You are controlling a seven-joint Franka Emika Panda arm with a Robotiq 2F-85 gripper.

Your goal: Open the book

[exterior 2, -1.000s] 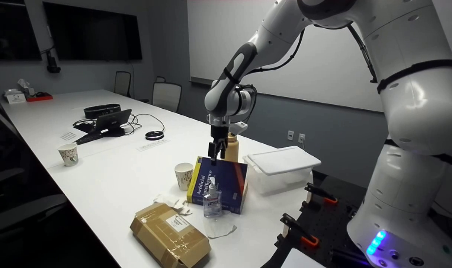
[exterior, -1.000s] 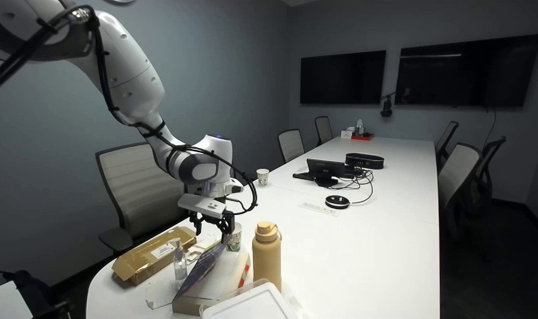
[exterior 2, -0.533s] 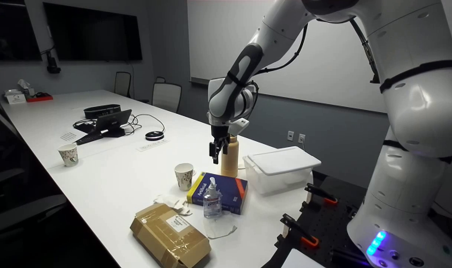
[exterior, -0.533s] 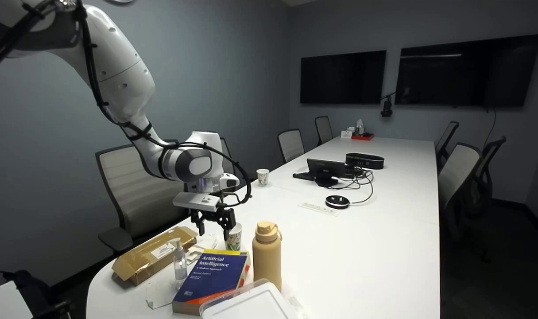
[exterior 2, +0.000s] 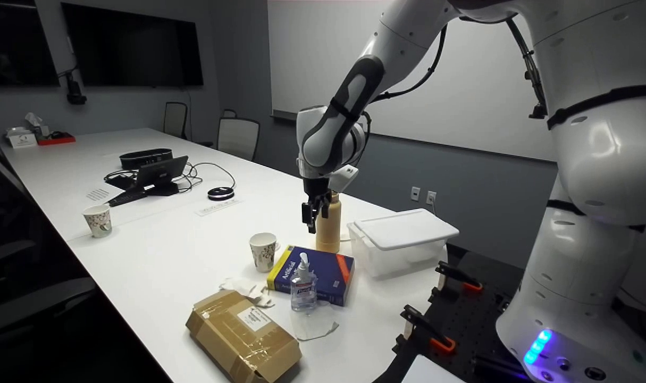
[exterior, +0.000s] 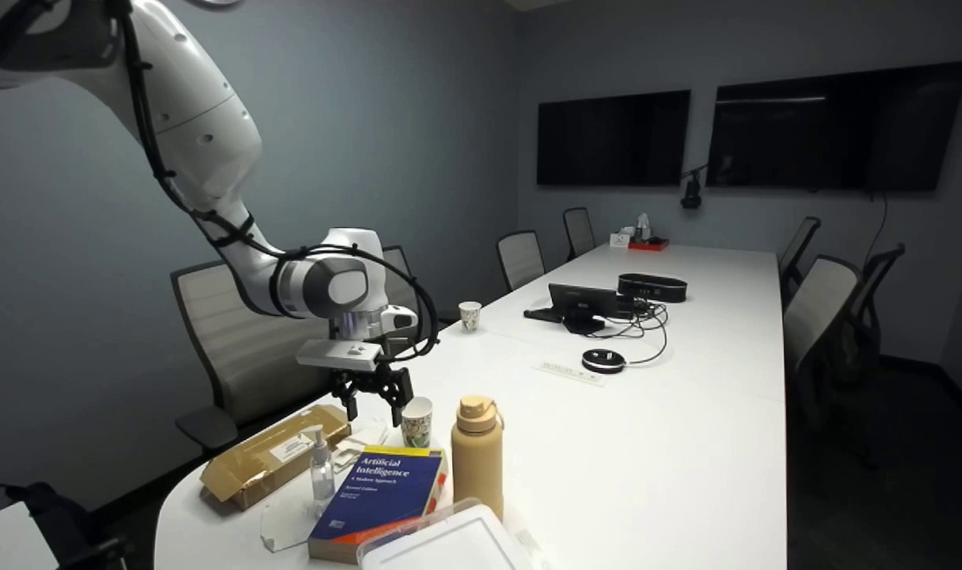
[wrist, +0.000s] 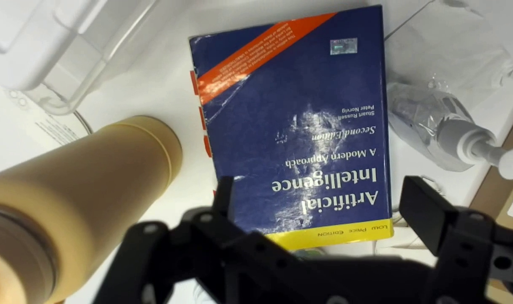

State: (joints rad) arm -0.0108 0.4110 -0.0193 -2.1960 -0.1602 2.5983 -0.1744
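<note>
The thick book with its blue-purple cover lies shut and flat on the table in both exterior views (exterior: 385, 491) (exterior 2: 325, 268). In the wrist view the book (wrist: 290, 126) fills the middle, its pale lettering upside down and its yellow strip nearest the jaws. My gripper (exterior: 374, 417) hangs above the table near the book's yellow-strip end, apart from it. It also shows in an exterior view (exterior 2: 317, 221) in front of the tan bottle. In the wrist view the gripper's fingers (wrist: 317, 190) are spread wide with nothing held between them. The book's pages are mostly hidden under the cover.
The tan bottle (exterior: 477, 467) stands close beside the book. A paper cup (exterior 2: 262, 252) stands near the yellow-strip end. A clear pump bottle (exterior 2: 303, 292) is at the spine side. A lidded plastic box (exterior 2: 402, 239) and a tan cardboard packet (exterior 2: 245, 335) lie nearby.
One second ago the front cover stood raised at the fingers. By half a second ago it had fallen flat. The open gripper has moved up and away from the book toward the packet side.
</note>
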